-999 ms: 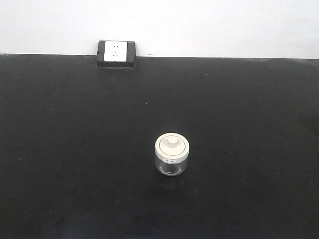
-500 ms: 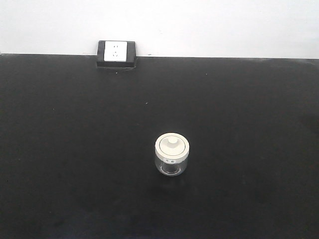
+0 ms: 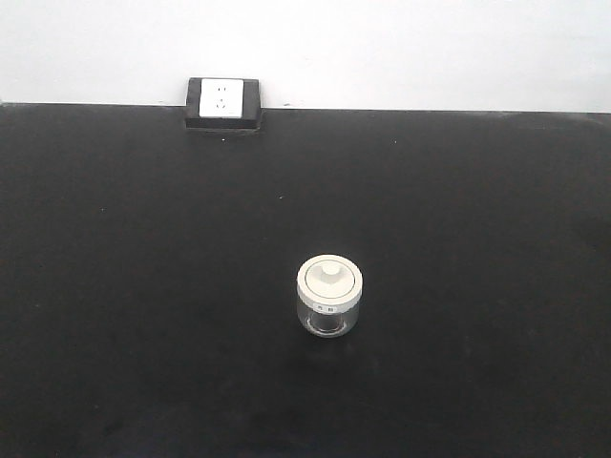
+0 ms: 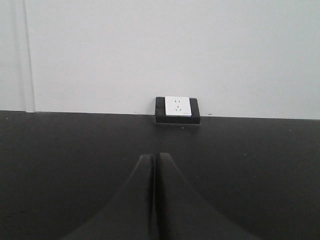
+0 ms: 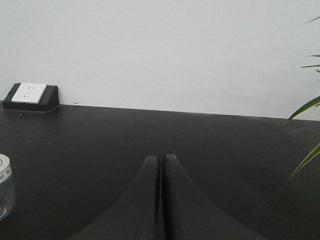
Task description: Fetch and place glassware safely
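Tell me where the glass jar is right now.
In the front view the glass jar stands alone on the black table, near centre, well in front of the socket box; the right wrist view catches its edge at far left.

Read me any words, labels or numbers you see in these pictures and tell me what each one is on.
No text can be read.
Small label on the lid rim of the glass jar: dark marks, too small and blurred to read.
Wall socket: only plug holes, no wording.
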